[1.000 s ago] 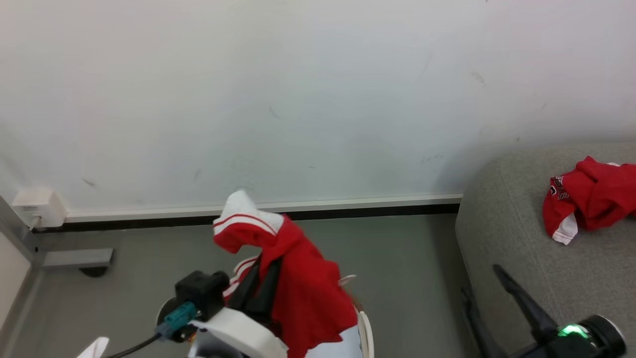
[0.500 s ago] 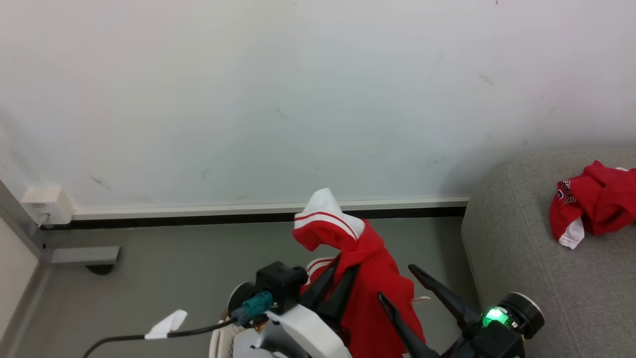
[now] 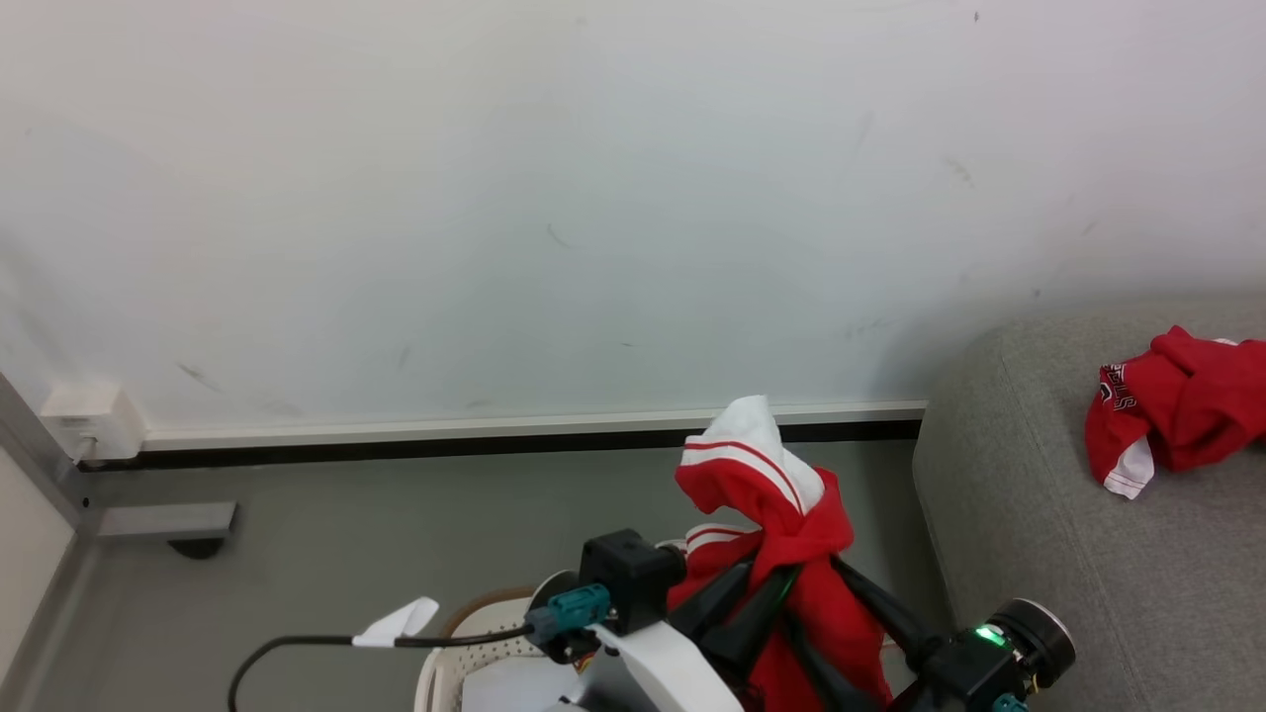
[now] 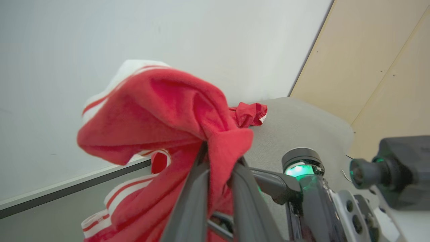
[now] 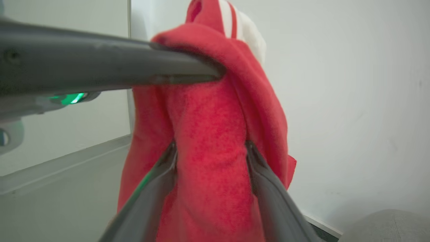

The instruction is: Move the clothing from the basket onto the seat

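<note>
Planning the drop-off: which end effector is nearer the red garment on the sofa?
Right. The right end effector straddles the held clothing, on the side toward the garment on the sofa; the left end effector clamps that clothing, farther away.

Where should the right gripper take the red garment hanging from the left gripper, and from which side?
I would take the red garment at its bunched middle, under the left gripper, coming from the sofa side. There it hangs as one column, and the open fingers of the right gripper stand on both sides of it.
</note>
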